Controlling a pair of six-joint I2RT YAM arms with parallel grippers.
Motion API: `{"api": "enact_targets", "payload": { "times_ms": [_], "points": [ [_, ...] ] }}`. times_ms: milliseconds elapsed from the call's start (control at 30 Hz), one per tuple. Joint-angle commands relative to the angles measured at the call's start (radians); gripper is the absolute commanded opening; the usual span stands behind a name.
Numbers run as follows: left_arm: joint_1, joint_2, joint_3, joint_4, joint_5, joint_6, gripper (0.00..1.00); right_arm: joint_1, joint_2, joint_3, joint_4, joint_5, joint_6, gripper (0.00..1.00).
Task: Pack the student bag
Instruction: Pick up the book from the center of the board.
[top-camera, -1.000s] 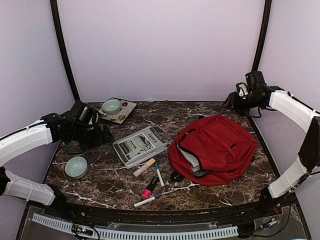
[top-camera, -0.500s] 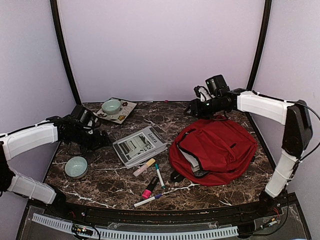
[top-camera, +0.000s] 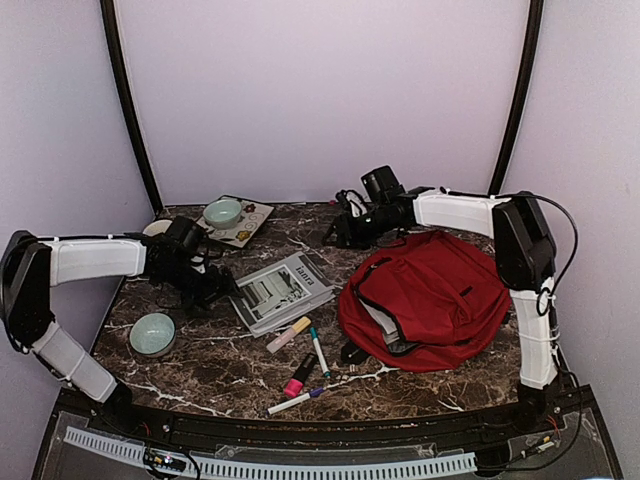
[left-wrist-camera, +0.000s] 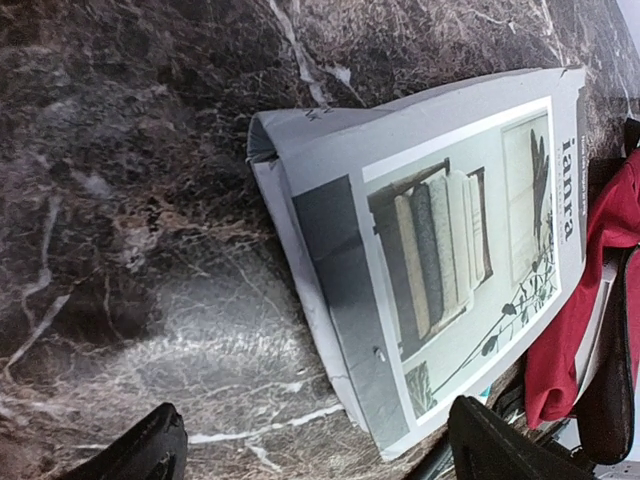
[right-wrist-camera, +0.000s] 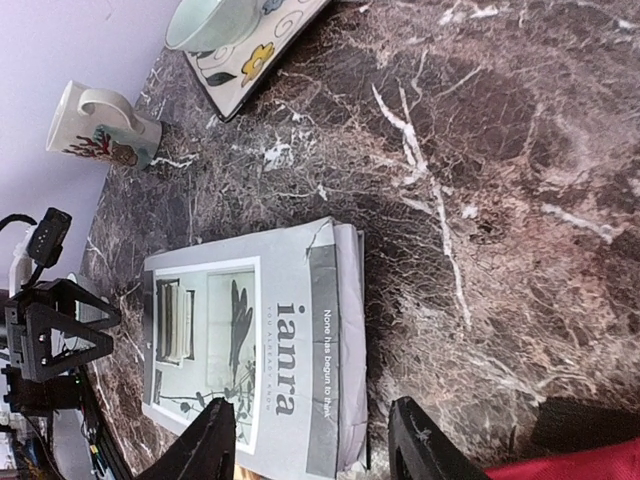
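Marble table (top-camera: 215, 372) carries the student bag (top-camera: 432, 293) just beside the empty, parted right gripper (top-camera: 335, 237); left gripper (top-camera: 222, 292) gapes wide.

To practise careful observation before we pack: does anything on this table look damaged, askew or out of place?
One corner of the magazine is bent and crumpled. The pens lie scattered at different angles beside the backpack. Nothing looks spilled.
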Motion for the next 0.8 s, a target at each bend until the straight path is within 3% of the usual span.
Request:
{"api": "enact_targets", "payload": {
  "times_ms": [0, 300, 467, 667, 767],
  "points": [
    [0.007, 0.070, 0.010, 0.088, 0.079, -0.055, 0.93, 0.018, 0.094, 0.047, 0.051, -0.069, 0.028, 0.52],
    [0.008, 0.196, 0.007, 0.218, 0.169, -0.075, 0.83, 0.021, 0.222, 0.058, 0.066, -0.095, 0.110, 0.55],
    [0.008, 0.256, -0.007, 0.287, 0.230, -0.059, 0.78, 0.023, 0.257, 0.019, 0.137, -0.192, 0.178, 0.55],
    [0.010, 0.336, -0.016, 0.496, 0.372, -0.070, 0.59, 0.033, 0.246, -0.009, 0.251, -0.301, 0.249, 0.45],
    [0.010, 0.323, 0.003, 0.542, 0.400, -0.064, 0.55, 0.036, 0.223, -0.018, 0.294, -0.329, 0.275, 0.34]
  ]
}}
